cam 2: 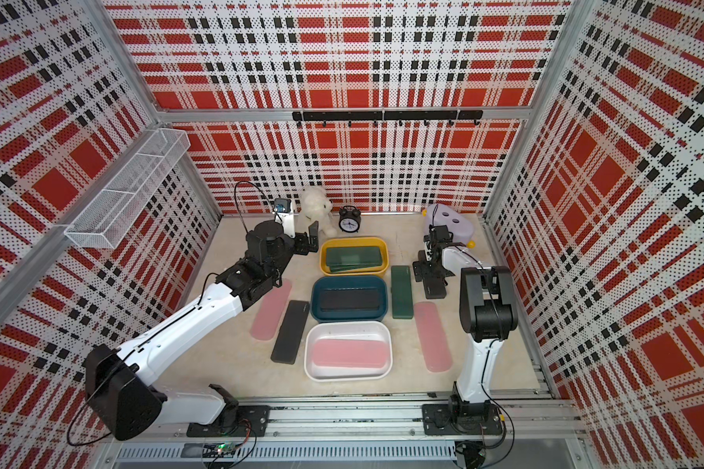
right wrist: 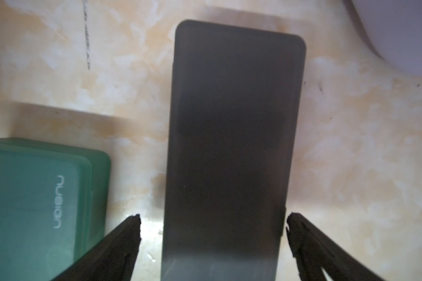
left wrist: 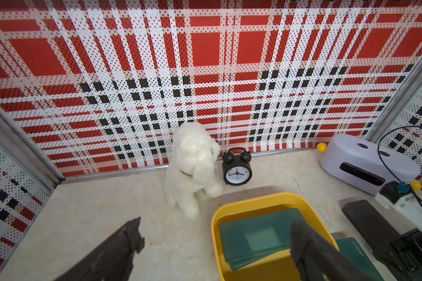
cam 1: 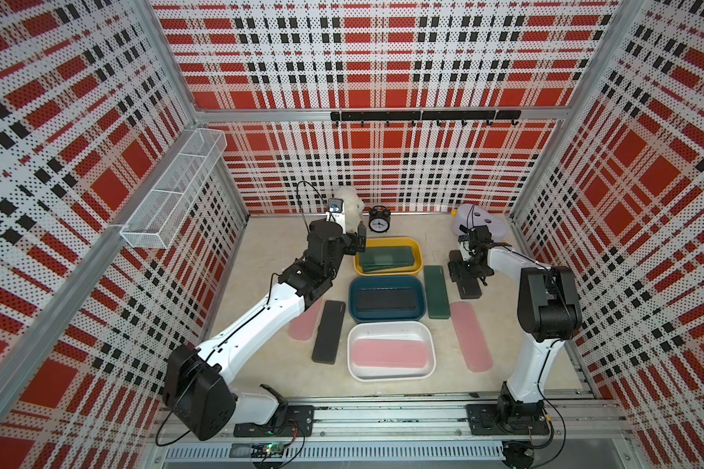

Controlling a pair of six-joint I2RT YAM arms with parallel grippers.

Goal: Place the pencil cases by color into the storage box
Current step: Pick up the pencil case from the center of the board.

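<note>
Right gripper (right wrist: 213, 219) hangs low over the black pencil case (right wrist: 236, 121), jaws spread wide, one fingertip on each side of its long edges and neither pressing it. That case lies on the table to the right of the blue tub (cam 1: 352, 300), past the loose green case (cam 1: 436, 292) that lies just beside the tub's right wall. Its long axis points away from the robot, along the green case and across the tub's own length. The jaws already straddle the narrow width, so closing should give a grip. I judge the case then needs a quarter turn before it will lie flat in the tub. Being on this side, the right arm is plainly the nearer. The left gripper (left wrist: 215, 226), also wide and empty, hangs beyond the tub's far left corner.
</note>
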